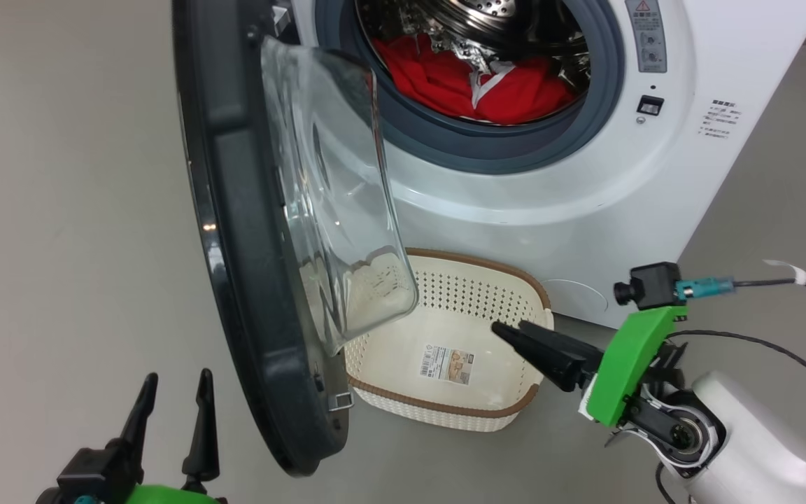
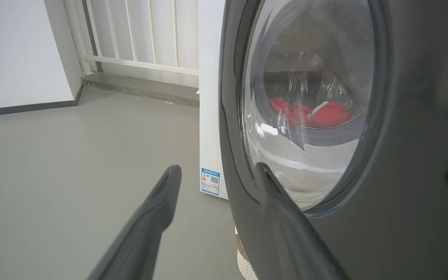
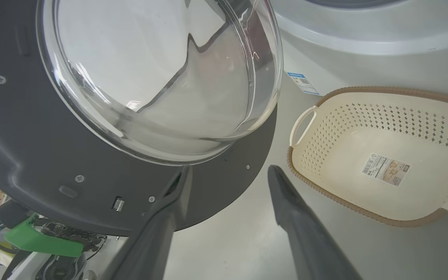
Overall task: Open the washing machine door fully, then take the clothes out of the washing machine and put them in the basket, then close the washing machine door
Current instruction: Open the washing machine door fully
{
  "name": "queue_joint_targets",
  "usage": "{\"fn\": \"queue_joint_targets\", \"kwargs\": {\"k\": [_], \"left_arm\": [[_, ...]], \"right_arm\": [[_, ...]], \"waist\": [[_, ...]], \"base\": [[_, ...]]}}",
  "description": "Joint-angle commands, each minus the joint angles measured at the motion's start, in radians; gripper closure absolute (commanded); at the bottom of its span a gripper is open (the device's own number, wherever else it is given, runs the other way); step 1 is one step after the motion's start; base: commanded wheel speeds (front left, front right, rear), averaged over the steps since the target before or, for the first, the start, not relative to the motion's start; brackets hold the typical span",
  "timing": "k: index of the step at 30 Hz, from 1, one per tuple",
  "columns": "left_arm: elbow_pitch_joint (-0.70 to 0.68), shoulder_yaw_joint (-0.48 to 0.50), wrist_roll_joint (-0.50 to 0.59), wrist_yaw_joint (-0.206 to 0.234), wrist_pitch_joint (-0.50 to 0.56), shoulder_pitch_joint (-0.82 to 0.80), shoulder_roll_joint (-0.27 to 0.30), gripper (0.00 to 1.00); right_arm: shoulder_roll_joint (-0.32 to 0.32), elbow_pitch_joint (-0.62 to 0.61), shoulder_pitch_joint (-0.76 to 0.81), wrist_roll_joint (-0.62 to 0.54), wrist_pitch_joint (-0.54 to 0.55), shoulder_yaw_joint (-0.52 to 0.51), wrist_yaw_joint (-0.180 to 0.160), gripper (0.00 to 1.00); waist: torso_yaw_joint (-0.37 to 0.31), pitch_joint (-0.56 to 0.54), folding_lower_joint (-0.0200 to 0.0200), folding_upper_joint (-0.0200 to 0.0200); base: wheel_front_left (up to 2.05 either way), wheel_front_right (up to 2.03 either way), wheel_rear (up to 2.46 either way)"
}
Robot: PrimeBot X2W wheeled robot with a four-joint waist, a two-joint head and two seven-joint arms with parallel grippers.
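Both pincers stand with fingers apart and hold nothing: our left gripper (image 1: 178,381) is low beside the outer face of the door, and our right gripper (image 1: 506,330) is by the right side of the basket in the head view. The washing machine (image 1: 585,196) will not shift, so we see little risk there. The washing machine door (image 1: 235,231) hangs open across the left of the drum mouth, and we judge it may not be fully open. An arm reaching in could knock its glass bowl, or the door could swing back onto it. The basket (image 1: 459,290) sits empty on the floor just under the door's lower edge, and a stray finger could skid it away. The clothes (image 1: 438,77) lie in the drum, red with a white part. A shallow grip may lift one piece only, or drop it short of the basket.
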Motion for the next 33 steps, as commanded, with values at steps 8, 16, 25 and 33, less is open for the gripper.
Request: {"fn": "queue_joint_targets", "kwargs": {"k": [8, 16, 25, 33], "left_arm": [[-0.014, 0.051, 0.014, -0.013, -0.008, -0.008, 0.016, 0.00], [-0.005, 0.063, 0.018, -0.015, -0.008, -0.007, 0.016, 0.00], [-0.011, 0.073, 0.018, -0.014, -0.008, -0.009, 0.016, 0.00], [-0.015, 0.069, 0.019, -0.016, -0.008, -0.007, 0.016, 0.00]], "right_arm": [[-0.080, 0.016, -0.011, -0.112, -0.270, 0.132, 0.002, 0.00], [-0.126, 0.087, -0.042, -0.219, -0.547, 0.270, 0.002, 0.00], [-0.088, 0.079, -0.005, -0.475, -0.587, 0.046, 0.002, 0.00], [-0.011, 0.036, 0.124, -0.711, -0.587, -0.158, 0.002, 0.00]], "waist": [[-0.023, 0.000, 0.0000, -0.0001], [-0.034, -0.005, 0.0000, -0.0001], [-0.042, -0.003, 0.0000, -0.0001], [-0.039, -0.008, 0.0000, -0.0001]], "base": [[0.00, 0.00, 0.00], [0.00, 0.00, 0.00], [0.00, 0.00, 0.00], [0.00, 0.00, 0.00]]}}
